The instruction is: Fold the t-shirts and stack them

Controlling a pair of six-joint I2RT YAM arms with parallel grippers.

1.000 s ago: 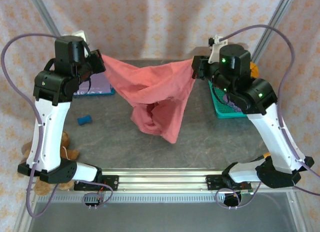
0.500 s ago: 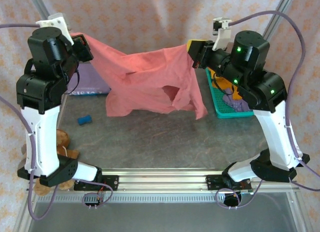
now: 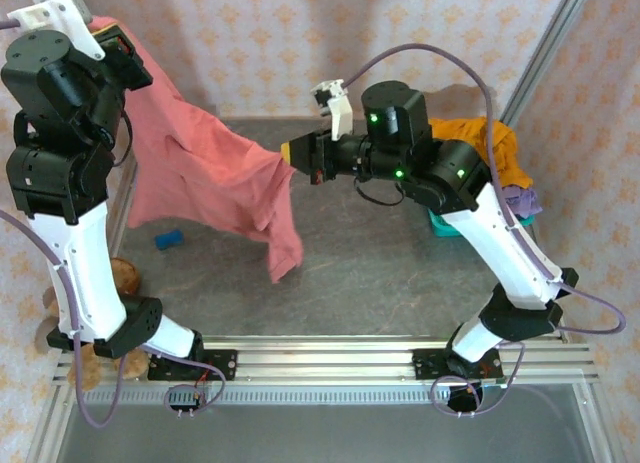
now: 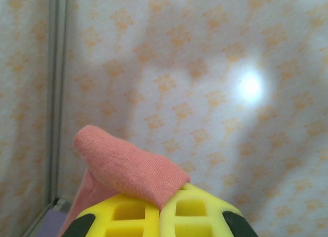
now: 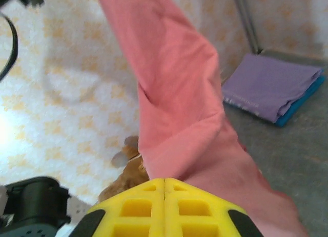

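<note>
From above and behind, you look down on the table [image 3: 400, 273]; both wrist views share the shirt [image 5: 174, 93], close up.

Dusty red t-shirt [image 3: 215, 178] hangs spread aloft; mustard orange t-shirt [image 3: 497, 148] lies crumpled at right.

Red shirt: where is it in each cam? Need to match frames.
Top external: red shirt hangs stretched from upper left to centre.
Left wrist: bottom left, a fold pinched in the left gripper.
Right wrist: runs from top centre down into the right gripper.
Shared landmark: orange-patterned wall, in the background of all three.
</note>
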